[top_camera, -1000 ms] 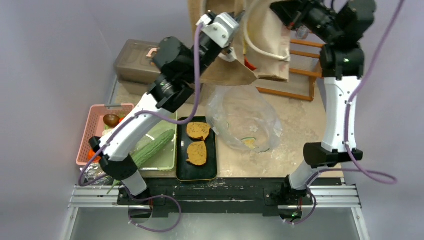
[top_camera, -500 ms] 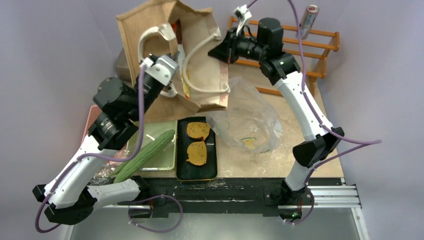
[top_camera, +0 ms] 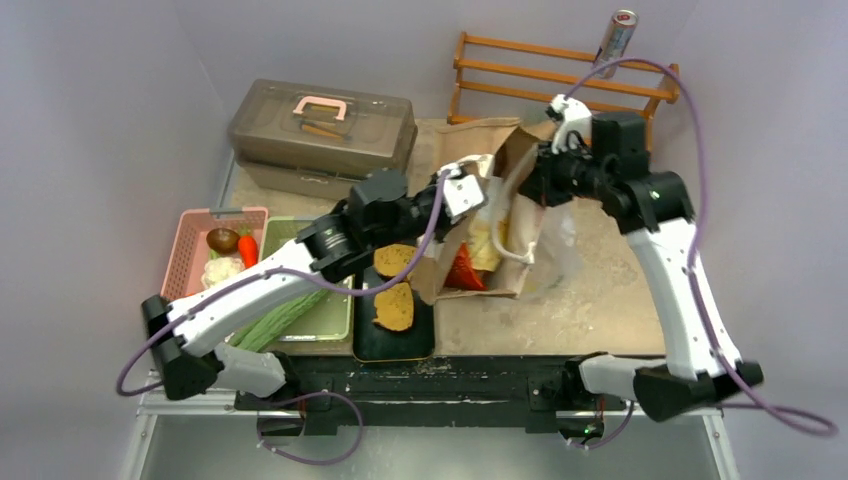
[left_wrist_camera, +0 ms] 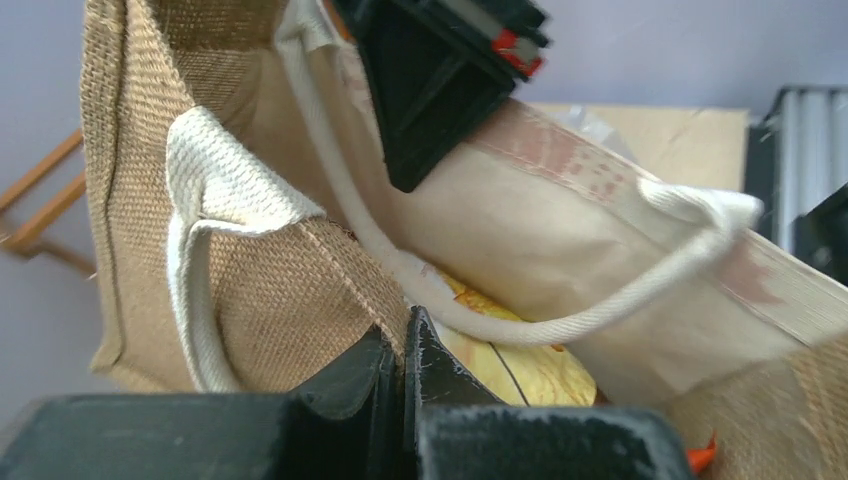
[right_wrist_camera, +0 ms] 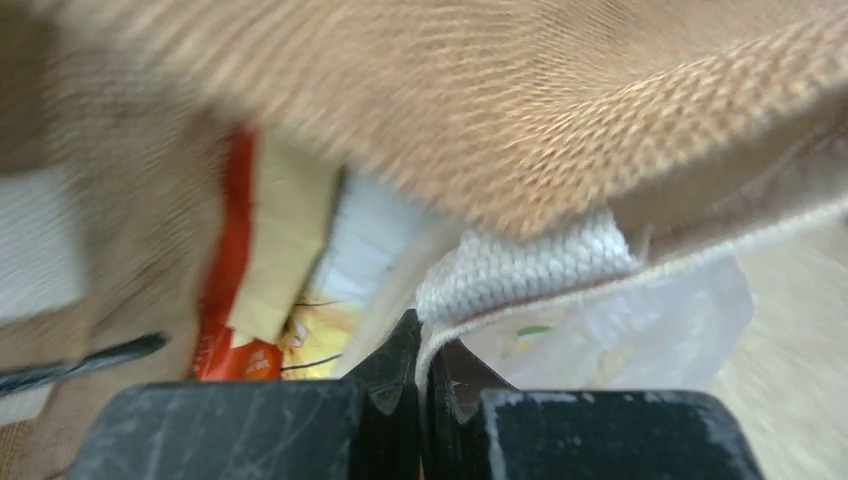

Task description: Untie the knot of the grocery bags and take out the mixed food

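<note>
Brown bag (top_camera: 497,152) hangs from both my grippers above the middle of the table (top_camera: 600,300). Its long axis runs from far right to near left, and its open mouth is turned upward. My left gripper (left_wrist_camera: 403,345) is pinched tight on the bag's woven rim beside a white loop handle (left_wrist_camera: 190,300). My right gripper (right_wrist_camera: 425,352) is clamped on the opposite rim, at the other handle's stitched end. An orange-white snack packet (top_camera: 465,268) shows inside the mouth. A crinkly clear bag (right_wrist_camera: 640,330) lies just beyond.
</note>
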`<state>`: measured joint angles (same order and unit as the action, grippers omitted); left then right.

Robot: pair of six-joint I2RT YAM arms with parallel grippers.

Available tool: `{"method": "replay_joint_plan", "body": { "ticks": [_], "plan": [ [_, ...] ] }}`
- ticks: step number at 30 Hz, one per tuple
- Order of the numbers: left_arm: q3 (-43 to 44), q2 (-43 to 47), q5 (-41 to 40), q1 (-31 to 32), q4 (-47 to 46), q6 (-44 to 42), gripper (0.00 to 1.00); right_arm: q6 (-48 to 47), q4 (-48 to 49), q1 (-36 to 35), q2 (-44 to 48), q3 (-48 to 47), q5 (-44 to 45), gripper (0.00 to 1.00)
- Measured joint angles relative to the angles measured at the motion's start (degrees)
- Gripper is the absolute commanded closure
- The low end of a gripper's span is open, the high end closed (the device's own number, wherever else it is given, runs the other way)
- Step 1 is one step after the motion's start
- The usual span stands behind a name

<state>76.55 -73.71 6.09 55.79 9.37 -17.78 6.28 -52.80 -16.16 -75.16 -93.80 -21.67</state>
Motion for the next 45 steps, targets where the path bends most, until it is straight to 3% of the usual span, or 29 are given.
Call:
{"method": "replay_joint_plan", "body": {
  "ticks": [6,10,13,24,32,45],
  "plan": [
    [11.76,-16.76,7.08,0.92,-8.33,10.36,1.0,-3.54,-13.31,0.92,8.98,-3.15,17.31,1.0],
    [18.12,-27.1,8.85,1.38,-12.87,15.78,1.0,-6.93,-18.97,1.88,8.79,-6.14,28.46,1.0],
    [18.49,-29.2,8.55,1.75,-13.97,17.57,1.0,-8.87,-19.63,1.95,7.19,-8.48,31.17,1.0],
    [4.42,-11.19,5.49,0.83,-10.36,18.82,1.0,-11.63,-10.84,1.75,4.5,-1.99,19.28,1.0],
    [-9.38,-8.57,4.35,-4.39,-9.31,19.67,1.0,-14.23,-8.17,1.55,-0.39,8.68,15.85,1.0],
    [-9.03,-1.77,3.96,-4.28,-1.84,20.15,1.0,-19.06,-8.31,2.32,2.34,9.81,9.86,1.0]
  ]
}}
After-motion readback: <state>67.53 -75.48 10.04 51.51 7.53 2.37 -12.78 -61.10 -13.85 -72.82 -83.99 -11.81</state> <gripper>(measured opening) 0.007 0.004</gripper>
